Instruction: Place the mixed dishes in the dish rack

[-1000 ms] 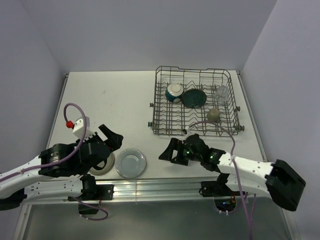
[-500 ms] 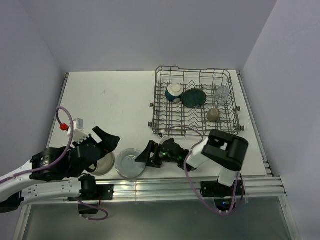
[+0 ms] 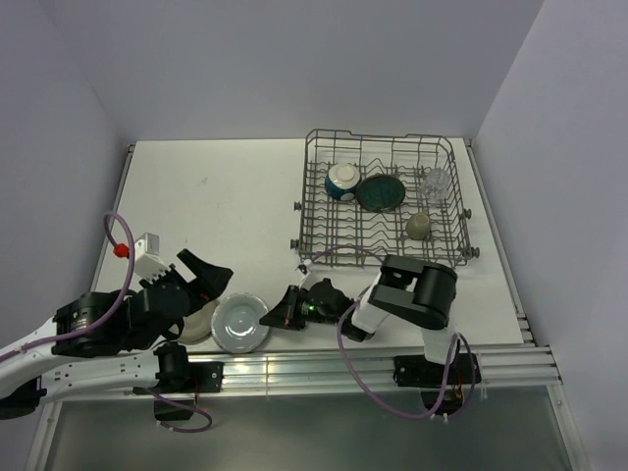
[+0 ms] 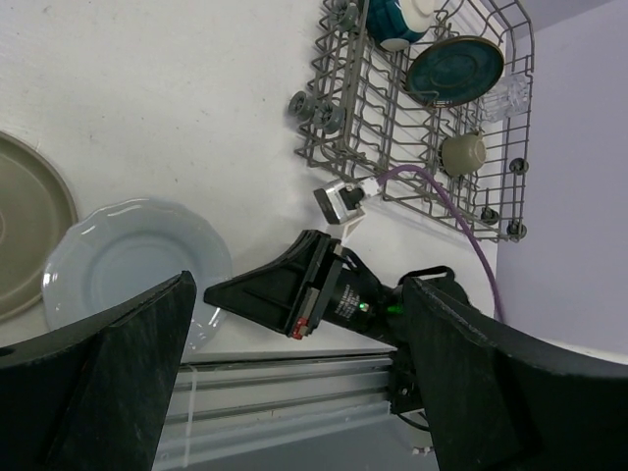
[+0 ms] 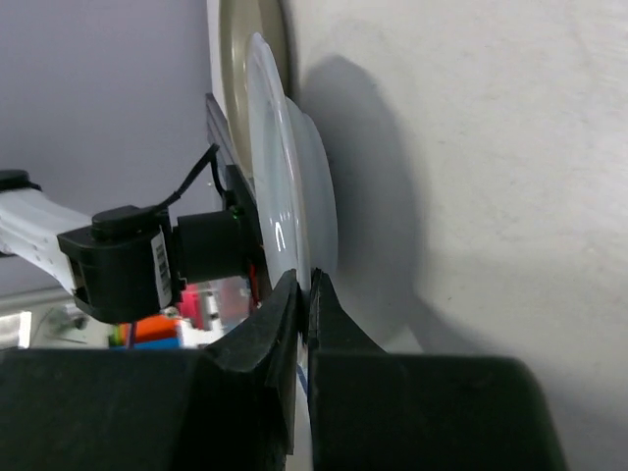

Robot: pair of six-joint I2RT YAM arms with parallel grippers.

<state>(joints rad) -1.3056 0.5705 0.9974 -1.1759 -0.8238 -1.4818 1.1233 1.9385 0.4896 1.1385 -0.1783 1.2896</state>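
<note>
top view, plate: pale blue plate (image 3: 238, 324) sits at the near edge of the table (image 3: 216, 196), left of the dish rack (image 3: 365, 238) and well apart from it; its left edge meets the grey-beige plate (image 3: 194, 329); touching or riding onto it, I cannot tell
top view, rack: bowl (image 3: 342, 180), dark teal plate (image 3: 381, 192), glass (image 3: 436, 182) and mug (image 3: 418, 226) are inside; I judge two plates left to load
top view, right gripper: right gripper (image 3: 270, 318) low at the pale blue plate's right rim
top view, left gripper: left gripper (image 3: 208, 270) hovers over the grey-beige plate; jaws spread wide, nothing between them
left wrist view: both plates lie below the spread fingers (image 4: 108, 383); the right gripper's nose meets the blue plate's scalloped edge
right wrist view: the fingers (image 5: 260, 343) are closed together with the thin blue rim pinched between their tips; the plate shows edge-on, the grey-beige plate just behind it
handling, my judgement: glazed ceramic; stiff, slick, chips if knocked; fairly heavy for a rim-only pinch, so it may swing or slip as it lifts
hold point: on the rim, bite as deep as the lip allows; carry slowly, edge-down into a free slot between tines
</note>
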